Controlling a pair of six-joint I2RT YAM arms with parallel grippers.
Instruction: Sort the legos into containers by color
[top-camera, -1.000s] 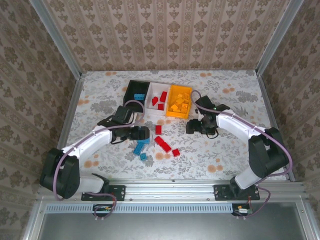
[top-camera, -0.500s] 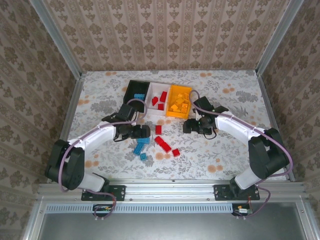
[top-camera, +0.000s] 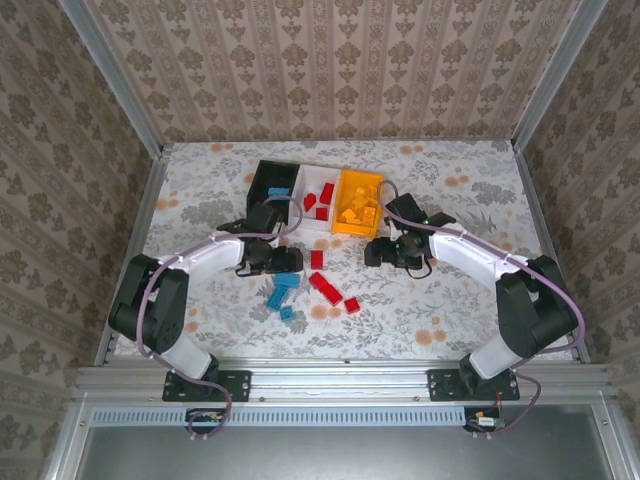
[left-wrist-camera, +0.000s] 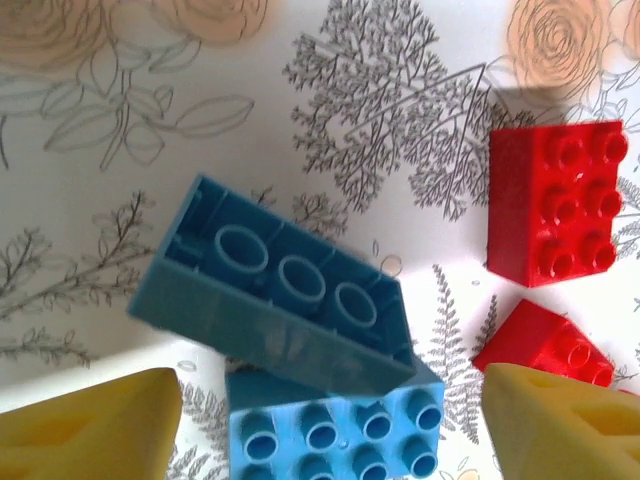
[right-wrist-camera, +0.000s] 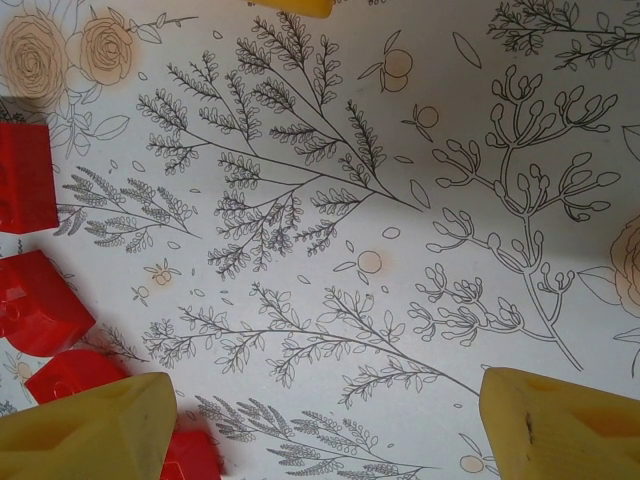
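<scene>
Three joined containers stand at the back: black bin (top-camera: 266, 176) with blue legos (top-camera: 279, 193), white bin (top-camera: 311, 178) with red ones (top-camera: 324, 196), orange-yellow bin (top-camera: 342, 226) with yellow ones (top-camera: 358, 210). Loose blue bricks (top-camera: 283, 293) and red bricks (top-camera: 325, 286) lie on the cloth. My left gripper (top-camera: 290, 268) hangs open over two blue bricks: a dark one upside down (left-wrist-camera: 275, 300) leaning on a light one (left-wrist-camera: 335, 425) that sits between the yellow fingers (left-wrist-camera: 90, 430). My right gripper (top-camera: 376, 252) is open over bare cloth, red bricks (right-wrist-camera: 40, 300) at its left.
The flowered tablecloth (top-camera: 460, 300) is bounded by metal rails (top-camera: 140, 230) and papered walls. A red brick (left-wrist-camera: 560, 205) and another (left-wrist-camera: 545, 345) lie right of the blue pair. The orange bin's edge (right-wrist-camera: 290, 5) shows at the top of the right wrist view.
The left arm has swung its elbow inward and its gripper has shifted slightly toward the bins. The right gripper has edged a little to the left.
</scene>
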